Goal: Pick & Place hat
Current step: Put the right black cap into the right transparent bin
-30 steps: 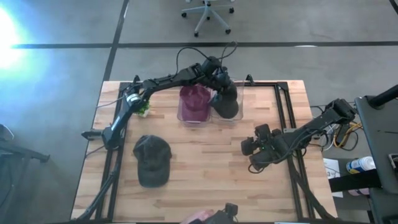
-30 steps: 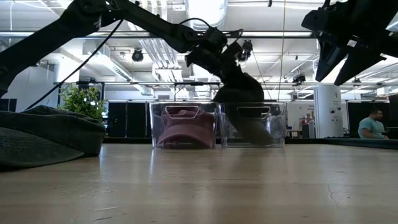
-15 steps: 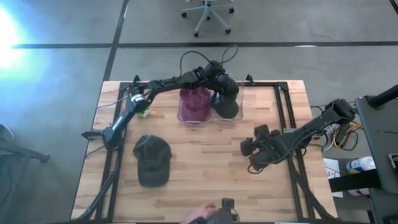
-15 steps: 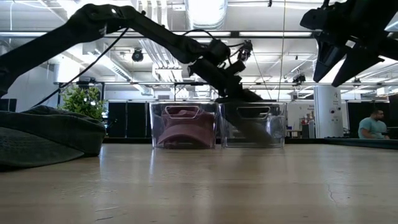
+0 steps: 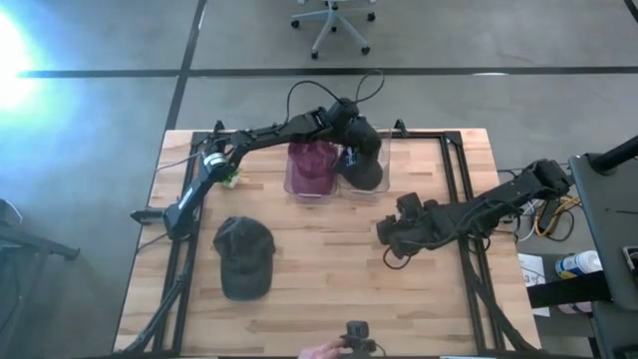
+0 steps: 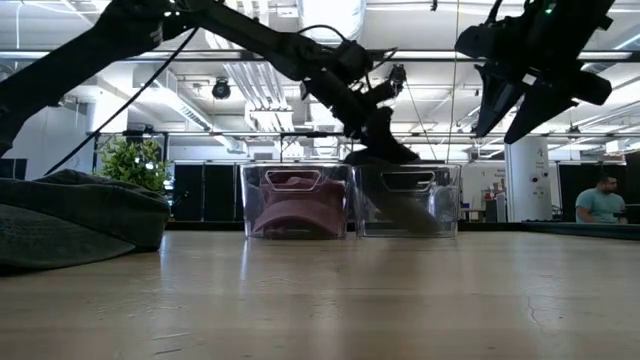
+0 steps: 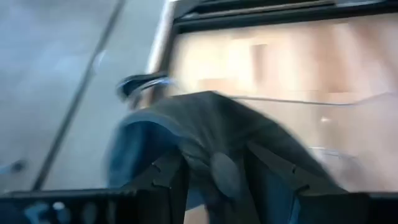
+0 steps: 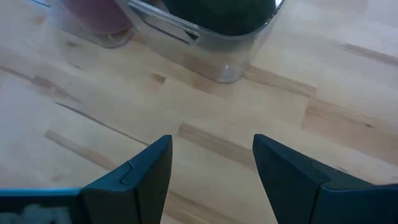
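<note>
A dark hat (image 5: 365, 174) lies in the right-hand clear bin (image 6: 440, 200) at the table's far middle, with part of its crown (image 6: 385, 155) above the rim. My left gripper (image 5: 351, 152) hovers over it, slanting down. In the left wrist view its fingers stand apart on either side of the crown (image 7: 205, 124). A maroon hat (image 5: 311, 165) fills the left-hand bin. A grey cap (image 5: 244, 257) rests brim-down on the table's near left. My right gripper (image 5: 387, 239) hangs open above bare wood (image 8: 211, 149), right of centre. My left gripper comes at the dark hat's crown (image 7: 225, 175) from above and from the table's left, slanting down, with one finger (image 7: 169, 180) on each side. The view is blurred, and I cannot tell whether the fingers touch the cloth. The hat lies in the bin.
A small green plant (image 5: 231, 175) stands at the far left by the left arm. A person's hand (image 5: 321, 349) and a black device (image 5: 357, 332) show at the table's near edge. Black frame rails (image 5: 454, 170) run along the right side. Open wood lies between the cap and my right gripper.
The dark hat, which bulged high above the right-hand bin under my left gripper, now sits lower in it. My left wrist has turned. My right gripper has moved toward the table's left, still open.
</note>
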`<state>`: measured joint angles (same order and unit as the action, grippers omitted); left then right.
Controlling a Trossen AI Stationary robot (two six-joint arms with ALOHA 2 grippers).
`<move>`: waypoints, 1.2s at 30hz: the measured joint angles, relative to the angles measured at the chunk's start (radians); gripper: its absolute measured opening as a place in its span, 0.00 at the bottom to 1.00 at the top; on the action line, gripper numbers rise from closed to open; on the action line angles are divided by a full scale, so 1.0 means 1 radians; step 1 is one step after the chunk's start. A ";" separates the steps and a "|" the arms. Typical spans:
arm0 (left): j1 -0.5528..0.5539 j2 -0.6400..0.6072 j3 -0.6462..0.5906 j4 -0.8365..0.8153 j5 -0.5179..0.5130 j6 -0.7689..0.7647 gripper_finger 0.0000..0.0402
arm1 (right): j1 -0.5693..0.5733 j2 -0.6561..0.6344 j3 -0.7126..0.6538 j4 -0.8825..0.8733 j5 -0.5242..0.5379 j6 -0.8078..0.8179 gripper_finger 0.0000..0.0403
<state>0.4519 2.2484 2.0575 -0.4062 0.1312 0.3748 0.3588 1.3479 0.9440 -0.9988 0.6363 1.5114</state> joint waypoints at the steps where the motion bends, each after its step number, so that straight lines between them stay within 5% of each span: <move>1: -0.004 -0.001 0.000 0.004 -0.050 -0.023 0.36 | -0.004 0.000 0.000 0.001 -0.002 -0.011 0.54; 8: -0.026 0.001 -0.001 0.004 -0.194 -0.045 0.36 | -0.007 0.000 0.000 0.002 -0.009 -0.039 0.54; 17: -0.042 0.001 -0.001 0.016 -0.187 -0.083 0.37 | -0.006 0.000 0.000 0.002 -0.010 -0.078 0.54; 23: -0.042 0.001 -0.001 0.007 -0.149 -0.108 0.46 | -0.006 -0.006 -0.007 0.003 -0.012 -0.083 0.54; 36: -0.044 -0.091 -0.001 -0.183 -0.218 -0.009 0.58 | -0.010 -0.176 -0.088 0.019 -0.011 -0.097 0.54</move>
<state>0.4084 2.1576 2.0563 -0.5887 -0.0872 0.3658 0.3484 1.1716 0.8561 -0.9802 0.6255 1.4147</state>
